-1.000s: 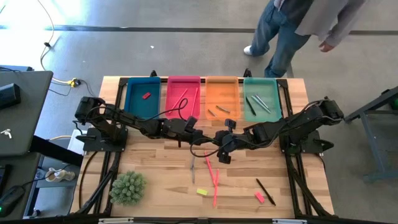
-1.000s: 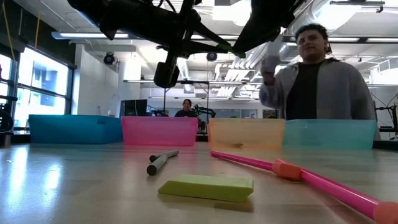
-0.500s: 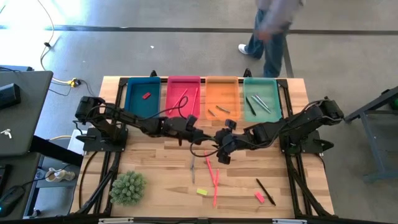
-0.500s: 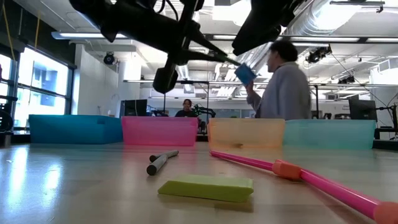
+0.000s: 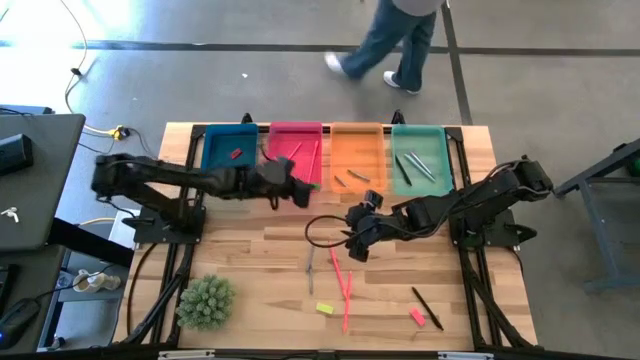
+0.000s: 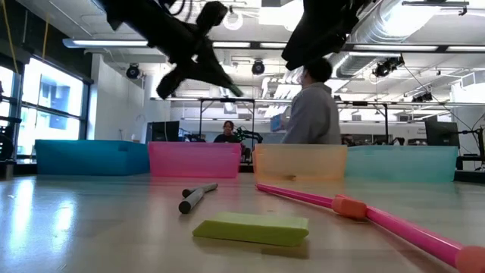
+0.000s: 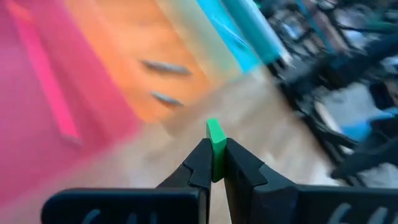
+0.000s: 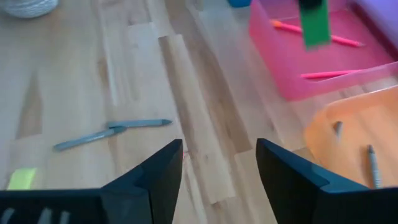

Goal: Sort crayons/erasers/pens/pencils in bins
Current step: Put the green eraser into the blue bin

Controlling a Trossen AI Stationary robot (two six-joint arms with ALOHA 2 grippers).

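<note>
Four bins stand in a row along the far edge: blue (image 5: 228, 150), pink (image 5: 295, 150), orange (image 5: 358, 150) and teal-green (image 5: 420, 150). My left gripper (image 5: 306, 192) hangs in the air at the pink bin's near right corner, shut on a green eraser (image 7: 214, 134). My right gripper (image 8: 217, 165) hovers open over the table's middle (image 5: 352, 243), with nothing between its fingers. A red eraser (image 5: 236, 154) lies in the blue bin, two crayons (image 5: 356, 177) in the orange one. On the table lie a yellow eraser (image 5: 324, 309) and a pink eraser (image 5: 417, 317). My left gripper pinches the green eraser between its two fingertips by one end; the other end (image 7: 214, 128) sticks out past the tips. The fingers slant downward, coming from the table's left. In the right wrist view the eraser (image 8: 314, 26) hangs lifted clear above the pink bin.
Pink pencils (image 5: 296, 158) lie in the pink bin and pens (image 5: 415, 166) in the teal-green one. On the table are two grey pens (image 5: 310, 268), pink pencils (image 5: 342, 285), a dark pen (image 5: 427, 307) and a spiky green plant (image 5: 207, 302). A person (image 5: 395, 45) walks behind the table.
My left gripper, with the green eraser, has drawn away from my right gripper at the table's middle, going up and toward the far left, to the pink bin, and rolling as it went. My right arm has stayed in place. The person behind the table has walked leftward.
</note>
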